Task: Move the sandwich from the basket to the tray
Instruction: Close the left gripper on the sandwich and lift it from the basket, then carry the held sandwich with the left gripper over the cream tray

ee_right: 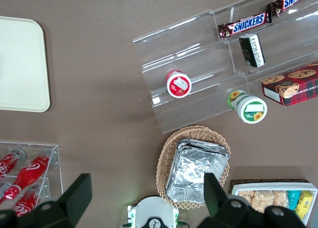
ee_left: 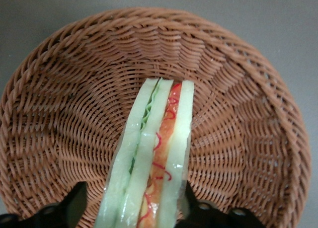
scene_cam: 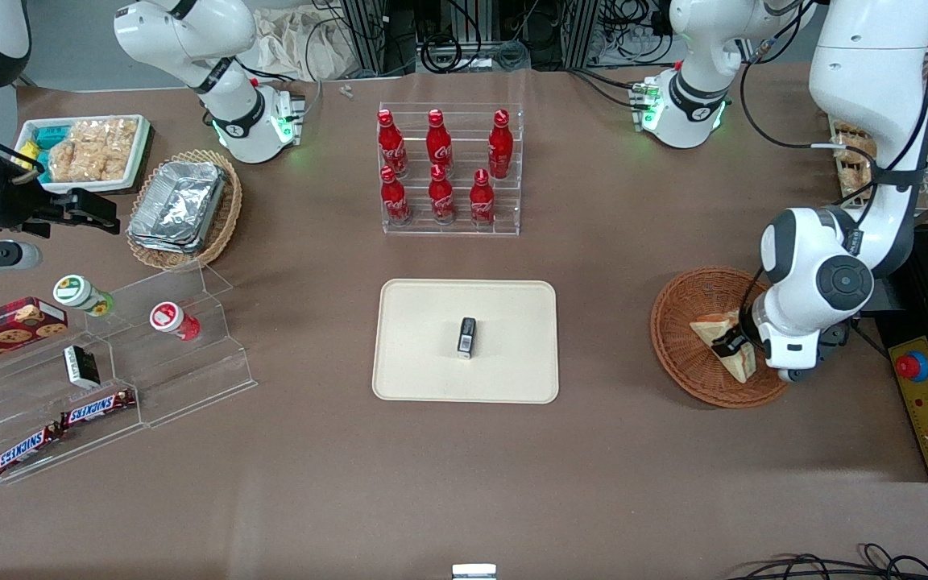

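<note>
The sandwich [scene_cam: 714, 329], a wrapped triangular wedge with pale bread and an orange and green filling, stands in the round reddish-brown wicker basket [scene_cam: 685, 366] toward the working arm's end of the table. My gripper [scene_cam: 731, 346] is down in the basket, open, with its black fingers on either side of the sandwich [ee_left: 154, 153]. One finger [ee_left: 191, 205] touches the wrapper; the other finger [ee_left: 74, 203] stands a little apart, with wicker [ee_left: 59, 114] showing in the gap. The cream-beige tray [scene_cam: 432, 370] lies at the table's middle, well away from the basket.
A small black packet [scene_cam: 466, 337] stands on the tray. An acrylic rack of red bottles [scene_cam: 448, 173] is farther from the front camera than the tray. A yellow emergency-stop box [scene_cam: 925, 403] lies beside the basket. Toward the parked arm's end are an acrylic snack stand [scene_cam: 109, 379] and a foil-container basket [scene_cam: 182, 208].
</note>
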{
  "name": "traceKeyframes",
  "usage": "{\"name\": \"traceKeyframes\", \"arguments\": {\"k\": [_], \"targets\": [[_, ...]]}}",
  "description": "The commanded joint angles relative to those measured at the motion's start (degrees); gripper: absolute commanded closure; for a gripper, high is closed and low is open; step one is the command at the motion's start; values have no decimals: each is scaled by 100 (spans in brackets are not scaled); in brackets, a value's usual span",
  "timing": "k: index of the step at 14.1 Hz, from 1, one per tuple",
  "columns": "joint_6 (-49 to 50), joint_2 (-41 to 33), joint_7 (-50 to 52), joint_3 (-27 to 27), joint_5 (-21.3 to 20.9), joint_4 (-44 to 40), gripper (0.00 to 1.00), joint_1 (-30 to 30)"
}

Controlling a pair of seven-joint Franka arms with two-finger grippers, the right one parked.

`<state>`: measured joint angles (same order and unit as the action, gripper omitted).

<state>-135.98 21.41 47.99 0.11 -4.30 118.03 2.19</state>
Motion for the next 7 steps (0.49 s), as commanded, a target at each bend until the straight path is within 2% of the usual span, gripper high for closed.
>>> {"name": "traceKeyframes", "arguments": {"k": [1,4,7], "targets": [[-16,21,333,-2,-89,-157,100,141],[89,-31,298,-2,-98,-298,100,150],[1245,-234,219,-46,-115,-849,100,159]]}}
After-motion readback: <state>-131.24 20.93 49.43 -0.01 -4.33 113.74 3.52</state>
